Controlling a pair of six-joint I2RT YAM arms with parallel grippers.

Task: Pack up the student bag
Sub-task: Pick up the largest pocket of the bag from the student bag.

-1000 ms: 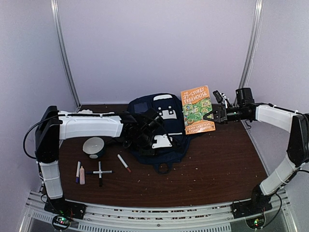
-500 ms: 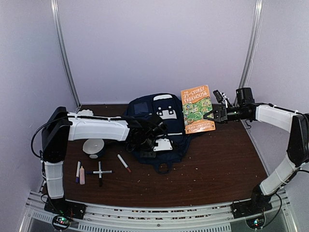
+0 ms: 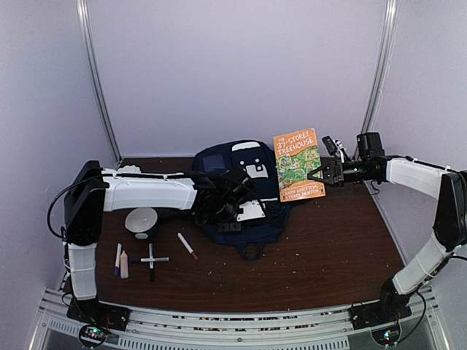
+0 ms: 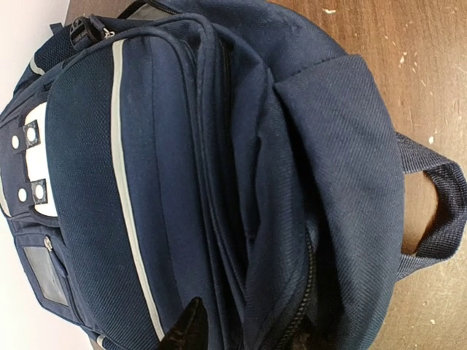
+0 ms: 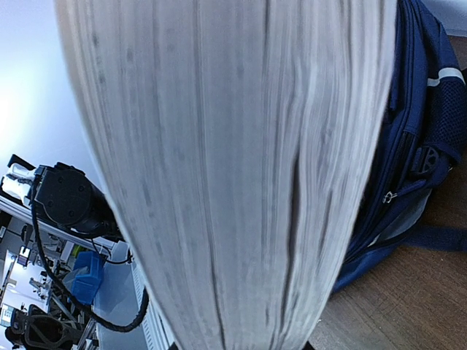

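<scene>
The student bag [image 3: 248,191], navy with white patches, lies at the table's middle back. My left gripper [image 3: 230,200] is over its near part. In the left wrist view the bag [image 4: 146,182] fills the frame; the gripper [image 4: 244,337] shows two dark fingertips [image 4: 186,329] apart, straddling folds of fabric beside a zip. My right gripper [image 3: 322,173] is shut on an orange book [image 3: 298,165], held upright above the table just right of the bag. In the right wrist view the book's page edge [image 5: 219,168] hides the gripper [image 5: 241,344], with the bag [image 5: 419,109] behind it.
A white and blue bowl [image 3: 142,221] sits left of the bag. Several markers [image 3: 187,246] [image 3: 151,259] [image 3: 118,257] and a small pink stick [image 3: 124,264] lie at the front left. A strap loop [image 3: 248,252] sticks out of the bag's near edge.
My left gripper has moved a little further back over the bag, and the bag's near flap and white patch have shifted a little right and back. The right arm and the book have stayed still.
</scene>
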